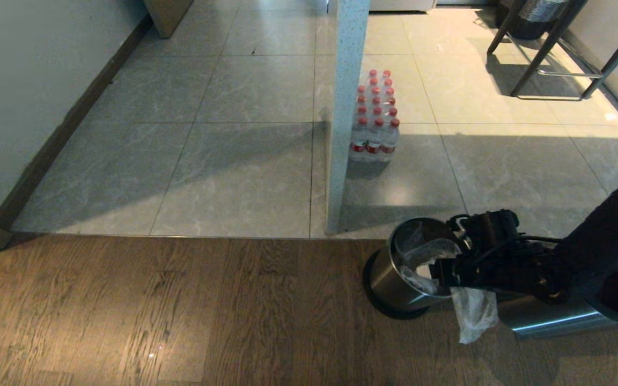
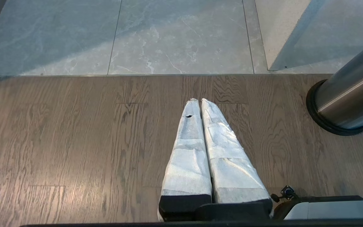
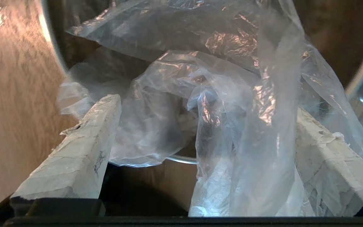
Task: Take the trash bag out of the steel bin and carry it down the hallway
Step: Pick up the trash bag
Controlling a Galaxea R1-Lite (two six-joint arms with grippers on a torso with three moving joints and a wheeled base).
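The steel bin point(image 1: 395, 281) stands on the wood floor just before the tiled hallway point(image 1: 255, 107). A clear trash bag point(image 1: 472, 313) bulges out of its mouth and hangs over the near rim. My right gripper point(image 1: 442, 272) is at the bin's rim, open. In the right wrist view its taped fingers point(image 3: 83, 148) stand wide apart on either side of the crumpled trash bag point(image 3: 175, 75), above the bin's rim point(image 3: 181, 159). My left gripper point(image 2: 197, 101) hangs shut over bare wood floor, with the steel bin point(image 2: 348, 97) off to one side.
A speckled white pillar point(image 1: 344, 118) rises just behind the bin. A shrink-wrapped pack of red-capped water bottles point(image 1: 376, 115) stands beside it on the tiles. Metal chair legs point(image 1: 545, 59) are at the far right. A second steel cylinder point(image 1: 550, 317) lies under my right arm.
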